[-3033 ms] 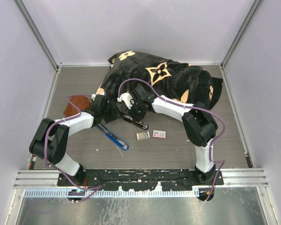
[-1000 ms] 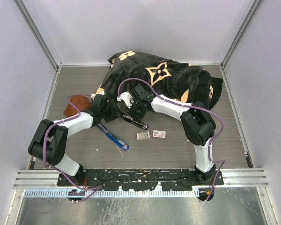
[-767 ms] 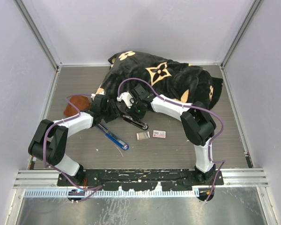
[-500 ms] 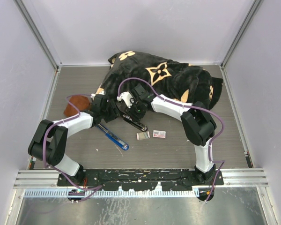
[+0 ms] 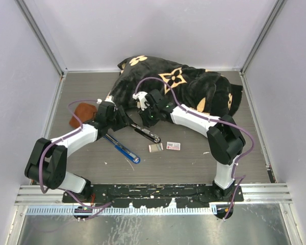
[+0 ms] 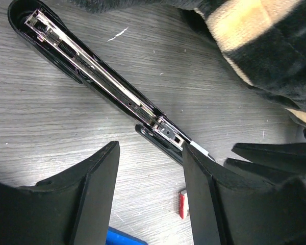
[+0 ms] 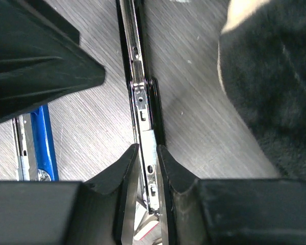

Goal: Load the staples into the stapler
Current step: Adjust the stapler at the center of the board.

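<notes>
My left gripper (image 6: 150,168) hangs wide open over the open stapler (image 5: 147,132), mid-picture. My right gripper (image 7: 147,153) hovers narrow above its rail (image 7: 141,109). The staples (image 5: 173,146) lie just lower-right.

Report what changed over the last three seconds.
Both arms lifted their grippers a little. The left gripper and right gripper shifted slightly toward the blanket, over the open black stapler, and the left elbow swung out left. Nothing was visibly picked up or released. The black stapler, staples box, grey inner piece and blue stapler lie where they were.
</notes>
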